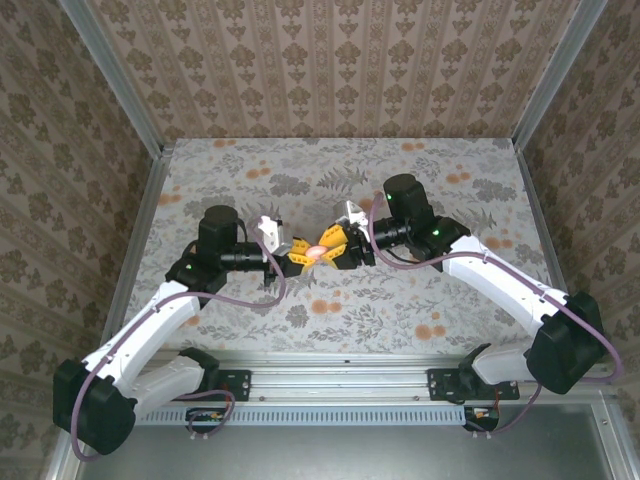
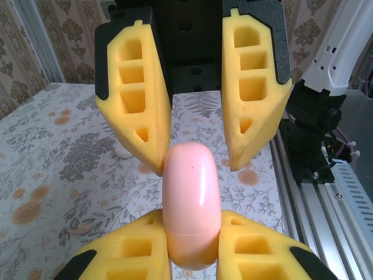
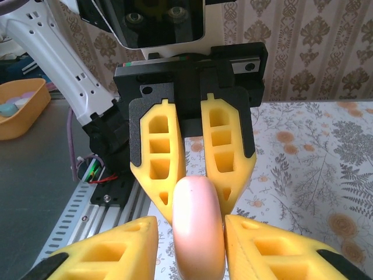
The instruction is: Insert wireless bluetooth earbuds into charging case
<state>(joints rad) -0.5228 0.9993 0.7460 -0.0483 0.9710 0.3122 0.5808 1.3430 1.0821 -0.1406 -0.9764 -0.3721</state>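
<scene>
The salmon-pink charging case hangs closed above the middle of the flowered table, a seam running round it. My left gripper is shut on the case, both yellow pads pressed to its sides. My right gripper faces it from the other side and is open, its fingers flanking the case with a thin gap on one side. In the top view the left gripper and right gripper meet tip to tip. A small whitish lump lies on the cloth; I cannot tell if it is an earbud.
An aluminium rail with the arm bases runs along the near table edge. An orange bin sits off the table beside the left arm's base. Patterned walls close the back and both sides.
</scene>
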